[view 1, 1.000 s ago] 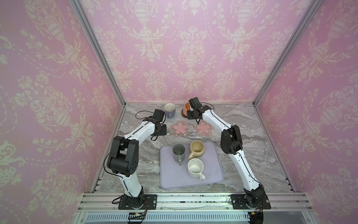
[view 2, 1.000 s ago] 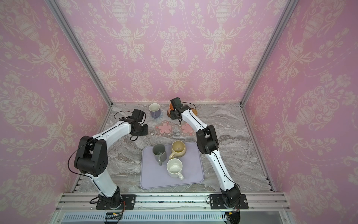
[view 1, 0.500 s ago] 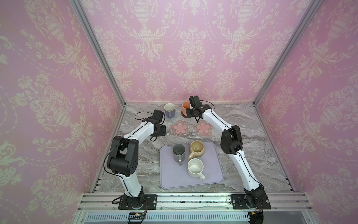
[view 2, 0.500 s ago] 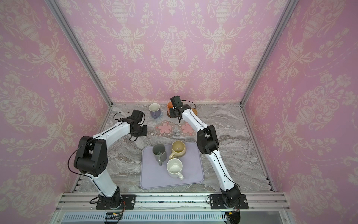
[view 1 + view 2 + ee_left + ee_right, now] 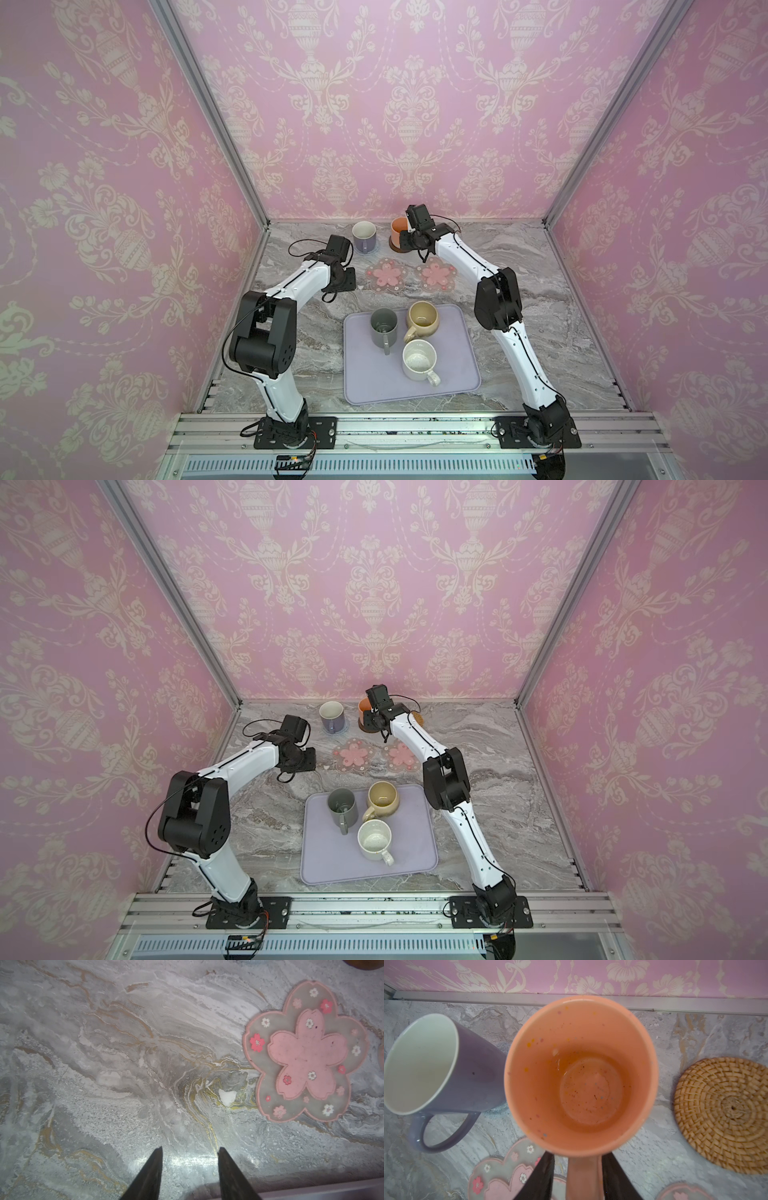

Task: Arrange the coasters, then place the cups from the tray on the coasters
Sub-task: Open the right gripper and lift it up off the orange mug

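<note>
Right jaws wider, arm (image 5: 457, 252) outstretched

Both top views look steeply down from high above the near edge, sharing the whole tabletop (image 5: 540, 299). Wrist cameras hover close; both probably catch the left flower coaster (image 5: 307, 1053).

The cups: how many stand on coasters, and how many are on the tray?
Done: lavender cup on the blue coaster. In hand: orange cup on the brown coaster, right gripper astride its handle. Left: grey cup, beige cup, white cup on the tray; pink coasters, rattan coaster bare.
</note>
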Action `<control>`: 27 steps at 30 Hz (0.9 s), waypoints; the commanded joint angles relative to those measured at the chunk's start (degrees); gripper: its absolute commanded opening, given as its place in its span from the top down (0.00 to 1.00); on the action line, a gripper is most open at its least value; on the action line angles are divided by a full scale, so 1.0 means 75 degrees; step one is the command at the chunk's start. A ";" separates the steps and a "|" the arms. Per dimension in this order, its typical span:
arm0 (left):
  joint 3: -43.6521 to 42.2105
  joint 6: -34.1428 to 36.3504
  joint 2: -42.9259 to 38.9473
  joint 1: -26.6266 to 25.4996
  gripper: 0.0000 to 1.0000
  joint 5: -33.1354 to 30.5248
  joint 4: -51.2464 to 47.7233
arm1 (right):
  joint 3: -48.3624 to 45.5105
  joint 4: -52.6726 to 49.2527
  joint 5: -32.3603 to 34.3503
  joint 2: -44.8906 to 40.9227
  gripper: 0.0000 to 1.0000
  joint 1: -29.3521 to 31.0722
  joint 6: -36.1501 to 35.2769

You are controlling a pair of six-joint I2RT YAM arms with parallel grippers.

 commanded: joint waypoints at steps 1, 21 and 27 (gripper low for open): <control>-0.0121 -0.0197 -0.0279 0.0060 0.54 0.0165 -0.0047 | -0.0248 0.0442 -0.0011 -0.0852 0.56 0.0023 -0.0107; -0.0135 0.0068 -0.1595 0.0045 0.54 -0.0257 -0.1417 | -0.5471 0.1629 0.0605 -0.5168 0.52 0.0078 -0.0338; -0.0163 0.0070 -0.2115 -0.0031 0.54 -0.0204 -0.1685 | -0.7412 0.1557 0.0938 -0.6833 0.52 0.0104 -0.0388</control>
